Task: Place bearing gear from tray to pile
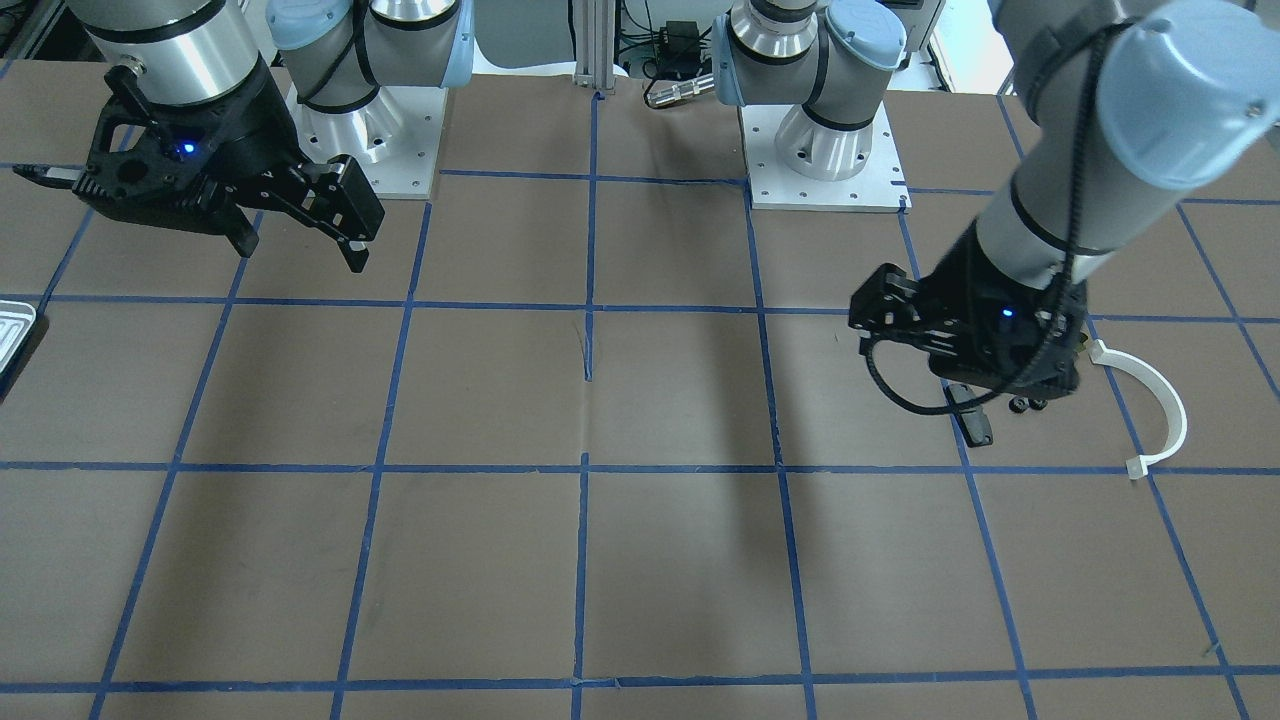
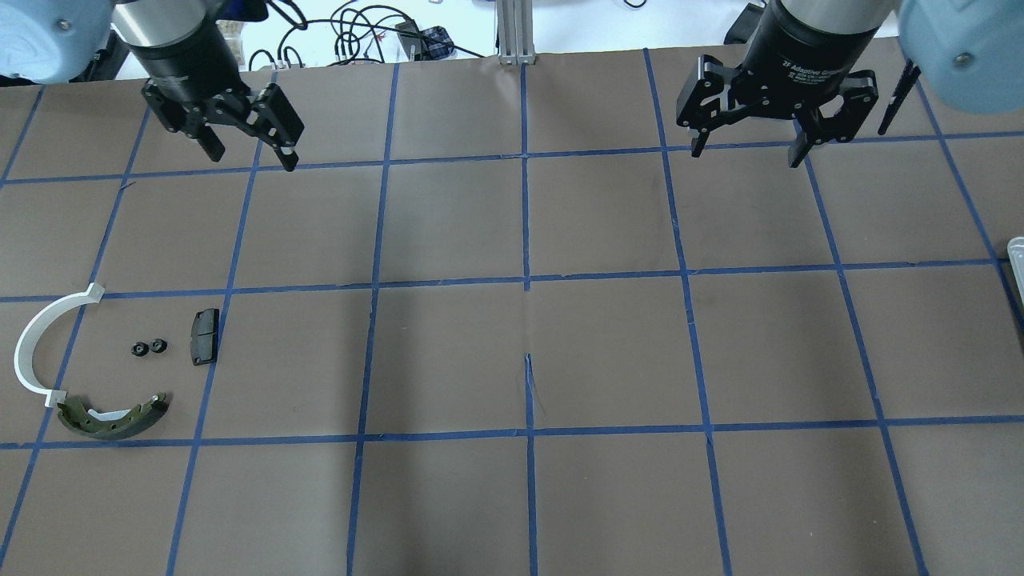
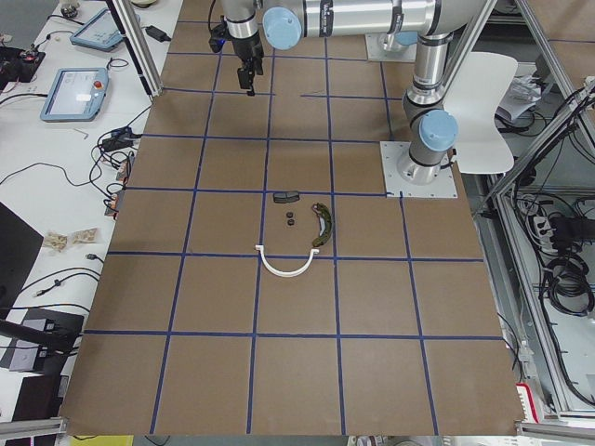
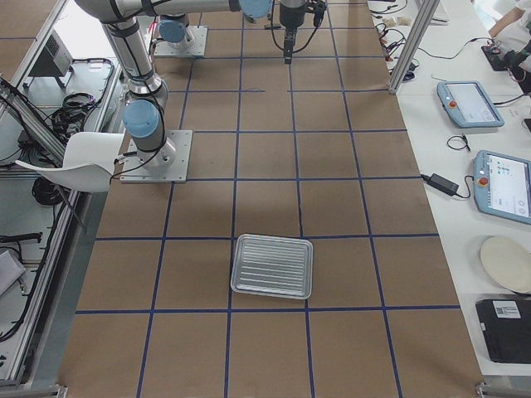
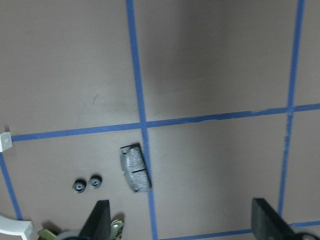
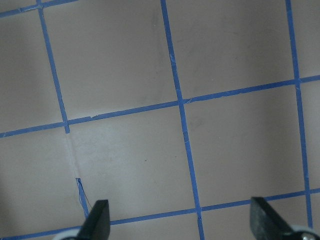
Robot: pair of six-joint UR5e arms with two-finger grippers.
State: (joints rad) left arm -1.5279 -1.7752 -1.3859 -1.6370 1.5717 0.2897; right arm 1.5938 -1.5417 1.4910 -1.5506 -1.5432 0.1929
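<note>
Two small black bearing gears (image 2: 158,346) lie on the brown tabletop (image 2: 512,352) at the overhead view's lower left, between a white plastic half-ring (image 2: 21,352) and a black rectangular pad (image 2: 204,337). The silvery ridged metal tray (image 2: 1016,250) sits at the right edge. The left gripper (image 2: 250,160) and the right gripper (image 2: 746,156) hang spread, empty.

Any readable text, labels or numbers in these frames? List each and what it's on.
"2F Adaptive Gripp…": white print on the body of the right gripper, overhead view; the end is not legible.
Smaller line under it: too blurred to read.
Pendant screens and the white label on the black box: too small to read.
Nothing else is legible.
</note>
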